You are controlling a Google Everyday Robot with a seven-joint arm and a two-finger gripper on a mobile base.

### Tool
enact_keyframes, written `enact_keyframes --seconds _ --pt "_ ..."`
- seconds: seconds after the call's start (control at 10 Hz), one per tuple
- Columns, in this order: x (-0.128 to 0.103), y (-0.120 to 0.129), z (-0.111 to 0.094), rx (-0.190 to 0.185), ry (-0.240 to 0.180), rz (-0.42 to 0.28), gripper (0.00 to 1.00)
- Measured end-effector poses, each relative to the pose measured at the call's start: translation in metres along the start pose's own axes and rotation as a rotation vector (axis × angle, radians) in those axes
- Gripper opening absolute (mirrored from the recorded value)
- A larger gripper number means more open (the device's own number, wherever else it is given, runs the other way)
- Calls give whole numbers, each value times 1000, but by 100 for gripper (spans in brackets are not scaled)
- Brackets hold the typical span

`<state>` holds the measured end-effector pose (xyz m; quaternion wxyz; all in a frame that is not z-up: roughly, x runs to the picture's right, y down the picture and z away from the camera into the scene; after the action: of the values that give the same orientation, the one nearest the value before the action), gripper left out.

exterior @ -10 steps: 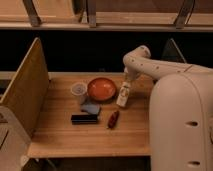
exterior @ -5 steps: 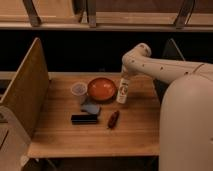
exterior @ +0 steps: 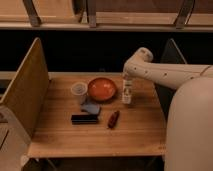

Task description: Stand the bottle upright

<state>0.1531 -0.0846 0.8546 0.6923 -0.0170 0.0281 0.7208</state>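
Six things share the table (exterior: pixel 65 137) in the single camera view. The bottle (exterior: pixel 127 95) stands upright near the far right corner, just right of an orange bowl (exterior: pixel 102 89) and close to it (whether they touch I cannot tell). The gripper (exterior: pixel 126 79) comes down from the pale arm (exterior: pixel 165 75) on the right and is closed at the bottle's top, not gripping it. A clear cup (exterior: pixel 79 92) stands left of the bowl, towards the far edge. Nearer the middle, a blue pad (exterior: pixel 91 108) lies in front of the cup, and a black bar (exterior: pixel 84 119) lies just in front of that. A dark red stick (exterior: pixel 113 119) lies beside the bar's right end, apart from the bottle. A wooden panel (exterior: pixel 25 90) rises along the left edge.
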Motion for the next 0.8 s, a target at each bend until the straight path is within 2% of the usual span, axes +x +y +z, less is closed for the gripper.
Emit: enact_keyframes --seconds 0.2,0.4,0.8 --pt "1 -7 3 -26 -45 -24 0" --pt "1 -5 5 -77 -94 -53 0" --pt "15 17 12 -160 -131 -164 0"
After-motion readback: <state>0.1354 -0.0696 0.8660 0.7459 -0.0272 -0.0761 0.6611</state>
